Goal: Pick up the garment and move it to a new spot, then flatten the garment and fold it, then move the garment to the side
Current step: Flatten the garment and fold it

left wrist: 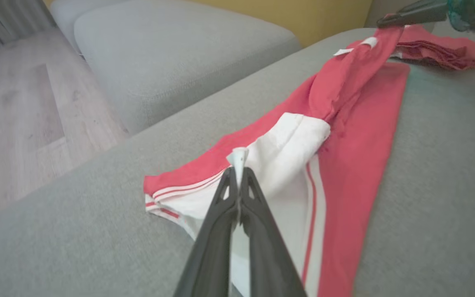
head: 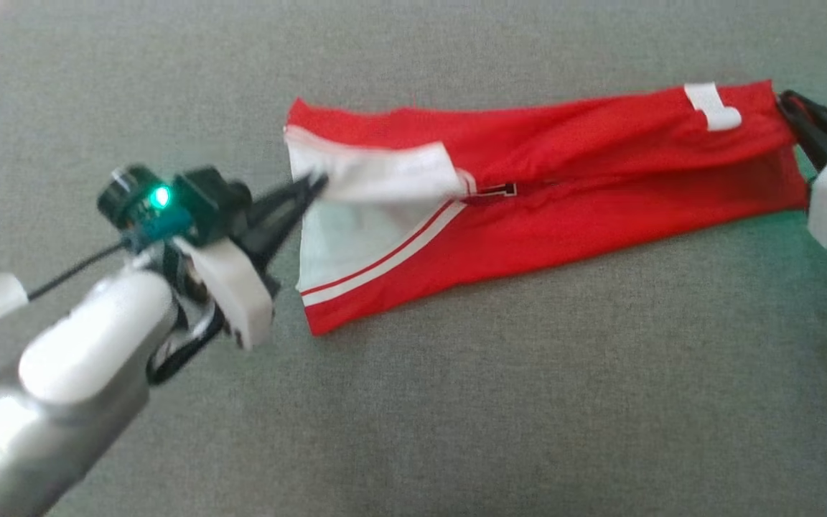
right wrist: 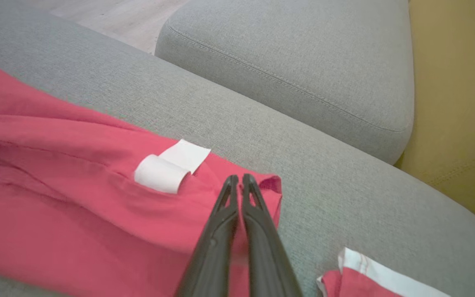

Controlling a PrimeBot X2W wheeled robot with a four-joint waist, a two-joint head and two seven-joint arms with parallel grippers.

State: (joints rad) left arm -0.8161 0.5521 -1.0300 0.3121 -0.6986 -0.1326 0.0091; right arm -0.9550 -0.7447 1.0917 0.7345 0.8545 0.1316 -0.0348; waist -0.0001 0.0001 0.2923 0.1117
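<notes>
Looking down from the head, you see the red garment (head: 564,179) stretched lengthwise across the grey couch seat (head: 456,402), pulled between the two arms. Your left gripper (head: 316,183) meets its left end, where a white panel (head: 356,215) with red and white stripes lies. The jaws there are pressed together on a white fold of cloth. Your right gripper (head: 787,100) sits at the far upper right corner, just beside a white label (head: 711,106), with its jaws closed on the red edge.

In the left wrist view, the left gripper (left wrist: 237,173) has its two dark fingers tight against each other, and a small peak of white fabric pokes out between the tips. The garment (left wrist: 357,136) runs away from you along the seat and rises at its far end to the right gripper (left wrist: 386,21), which holds it off the surface there. A second garment (left wrist: 443,49), also red, lies folded just beyond. To the left you have a neighbouring cushion (left wrist: 171,62) and a wooden floor (left wrist: 23,103).

In the right wrist view, the right gripper (right wrist: 239,179) is clamped narrow on the hem of the garment (right wrist: 76,198), near the curled white label (right wrist: 167,169). The second garment (right wrist: 369,276), trimmed in white, shows at the bottom right. A yellow backrest (right wrist: 456,103) stands behind the cushion (right wrist: 303,62).
</notes>
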